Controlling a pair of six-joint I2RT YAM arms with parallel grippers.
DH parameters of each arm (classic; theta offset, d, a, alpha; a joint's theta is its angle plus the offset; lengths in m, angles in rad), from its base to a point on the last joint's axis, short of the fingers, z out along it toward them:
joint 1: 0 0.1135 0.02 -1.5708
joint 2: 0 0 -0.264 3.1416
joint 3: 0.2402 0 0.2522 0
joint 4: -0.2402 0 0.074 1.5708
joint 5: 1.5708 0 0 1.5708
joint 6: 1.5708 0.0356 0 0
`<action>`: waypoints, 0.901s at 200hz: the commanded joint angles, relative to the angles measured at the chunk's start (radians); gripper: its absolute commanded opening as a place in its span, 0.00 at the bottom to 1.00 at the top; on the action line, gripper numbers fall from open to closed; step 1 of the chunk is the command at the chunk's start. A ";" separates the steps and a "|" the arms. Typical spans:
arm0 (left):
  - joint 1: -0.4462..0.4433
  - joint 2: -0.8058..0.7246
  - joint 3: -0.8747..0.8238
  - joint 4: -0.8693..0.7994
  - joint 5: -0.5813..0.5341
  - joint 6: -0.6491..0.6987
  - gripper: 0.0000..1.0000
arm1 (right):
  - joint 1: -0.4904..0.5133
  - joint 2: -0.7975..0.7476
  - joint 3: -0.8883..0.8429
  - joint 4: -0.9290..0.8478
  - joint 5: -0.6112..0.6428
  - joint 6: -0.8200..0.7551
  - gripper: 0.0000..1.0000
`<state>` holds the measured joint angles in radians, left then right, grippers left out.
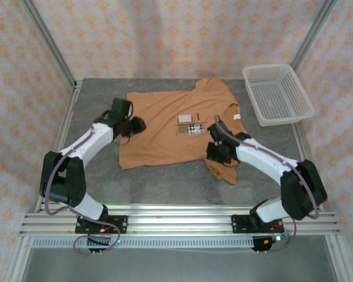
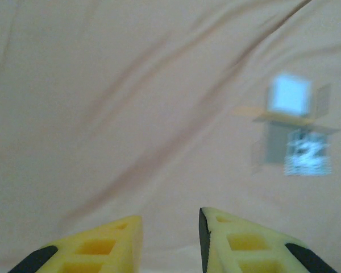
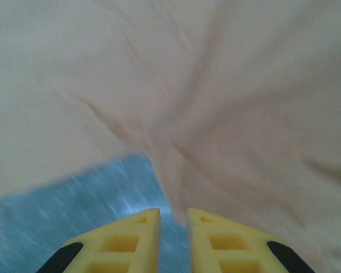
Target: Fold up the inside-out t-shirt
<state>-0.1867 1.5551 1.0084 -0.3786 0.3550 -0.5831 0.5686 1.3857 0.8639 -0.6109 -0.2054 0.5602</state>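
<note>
Top view: the inside-out t-shirt [image 1: 165,138], orange-tan, lies spread on the grey table [image 1: 165,185], around the middle of the frame. Its long axis runs left to right. The straight hem is at the left; the sleeves, and what looks like the neck, are at the right. One sleeve points to the top of the frame. The other, at lower right, is partly covered by my right arm. My left arm hides a bit of the shirt's left edge. White label patches [image 1: 191,124] with dark print sit near the shirt's centre, too small to read. A white mesh basket [image 1: 269,67] stands well apart at upper right.

Left wrist view: my left gripper [image 2: 170,215] is over plain cloth. Its yellow fingers are cut off by the bottom edge and plainly apart, with nothing between them. The labels are a blur at right.

Right wrist view, blurred: my right gripper [image 3: 173,211] is at the shirt's edge, with table at lower left. The fingers are nearly together, and a ridge of cloth runs down to the narrow gap. I cannot tell whether they pinch it
</note>
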 commanded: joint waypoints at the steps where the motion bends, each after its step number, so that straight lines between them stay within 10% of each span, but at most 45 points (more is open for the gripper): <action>1: 0.015 -0.007 -0.154 0.096 0.030 -0.045 0.33 | 0.032 -0.138 -0.104 0.025 0.059 0.099 0.22; 180: 0.148 -0.059 -0.311 0.108 0.057 -0.035 0.27 | 0.039 -0.218 -0.372 0.274 0.049 0.312 0.36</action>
<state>-0.0391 1.5185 0.7094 -0.2600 0.4122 -0.6125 0.5999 1.1603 0.5098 -0.3759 -0.1898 0.8394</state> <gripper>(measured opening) 0.276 0.361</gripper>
